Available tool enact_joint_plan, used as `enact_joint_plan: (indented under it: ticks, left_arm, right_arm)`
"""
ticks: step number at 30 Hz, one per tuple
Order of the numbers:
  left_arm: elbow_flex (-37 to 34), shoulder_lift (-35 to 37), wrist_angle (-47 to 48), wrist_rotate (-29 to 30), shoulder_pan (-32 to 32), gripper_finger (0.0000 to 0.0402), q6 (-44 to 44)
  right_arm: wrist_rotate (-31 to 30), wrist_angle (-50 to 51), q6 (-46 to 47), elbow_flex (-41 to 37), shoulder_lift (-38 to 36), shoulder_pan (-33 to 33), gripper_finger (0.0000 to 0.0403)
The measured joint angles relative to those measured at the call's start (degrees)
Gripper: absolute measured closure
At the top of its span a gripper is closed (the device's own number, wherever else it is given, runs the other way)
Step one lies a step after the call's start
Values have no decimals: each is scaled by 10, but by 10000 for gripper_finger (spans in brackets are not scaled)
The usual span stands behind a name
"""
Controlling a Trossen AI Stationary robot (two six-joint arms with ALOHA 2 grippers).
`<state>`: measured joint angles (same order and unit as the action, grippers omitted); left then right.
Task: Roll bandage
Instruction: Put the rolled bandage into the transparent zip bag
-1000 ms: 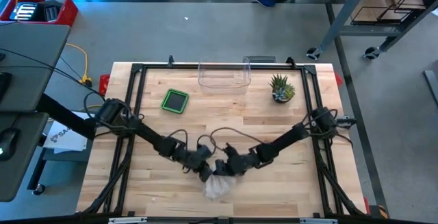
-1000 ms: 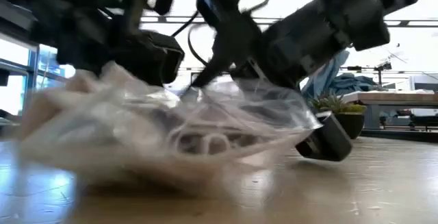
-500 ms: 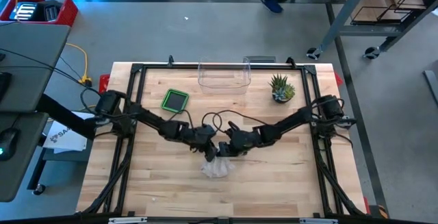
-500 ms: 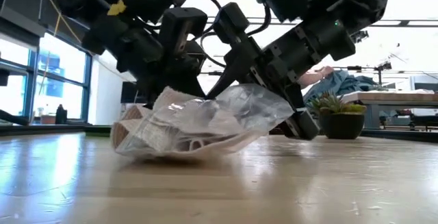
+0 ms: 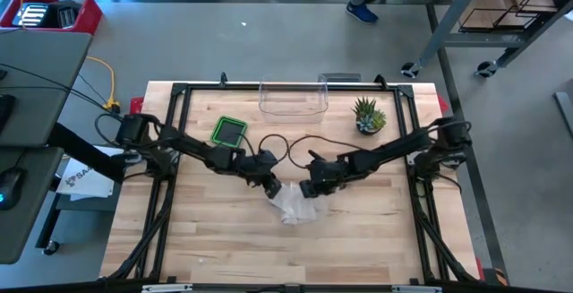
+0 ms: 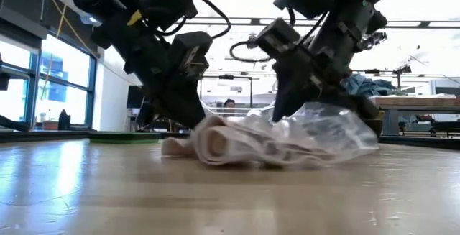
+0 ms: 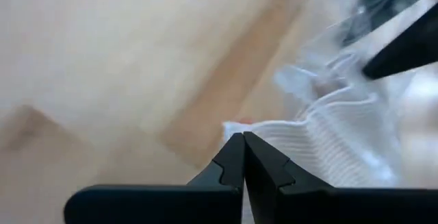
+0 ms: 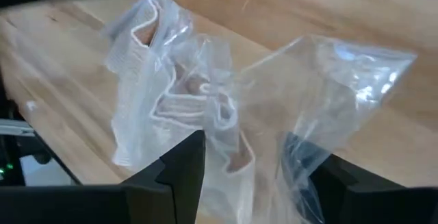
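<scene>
Now the bandage (image 6: 215, 143) is seen lying on the wooden tabletop (image 5: 215, 239) with its clear plastic bag (image 6: 323, 134), set down lower and flatter than half a second earlier. The left tool (image 7: 243, 142) is clenched on the bandage's edge. The right tool (image 8: 256, 162) is spread wider than before, straddling the bag's film.

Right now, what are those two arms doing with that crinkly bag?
Both arms meet at mid-table over a clear plastic bag with a white bandage in it. The left gripper is shut at the bandage's edge. The right gripper stands open astride the plastic. The bandage looks partly rolled.
</scene>
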<state>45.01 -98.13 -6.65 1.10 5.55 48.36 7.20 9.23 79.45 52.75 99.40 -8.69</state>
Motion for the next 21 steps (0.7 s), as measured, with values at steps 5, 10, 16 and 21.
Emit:
enact_joint_plan:
  ticks: [5,10,16,21]
  left_arm:
    - [0,34,82,-2,-19,401,-67]
    - [-4,66,130,10,-12,401,-82]
    - [-25,71,43,22,40,401,-9]
    - [-62,70,-9,94,106,401,54]
  right_arm:
    - [0,58,-38,0,-52,16,224]
    - [-22,92,-48,0,-89,33,224]
    - [2,117,-53,0,-76,36,224]
    - [-19,195,-87,0,-110,43,225]
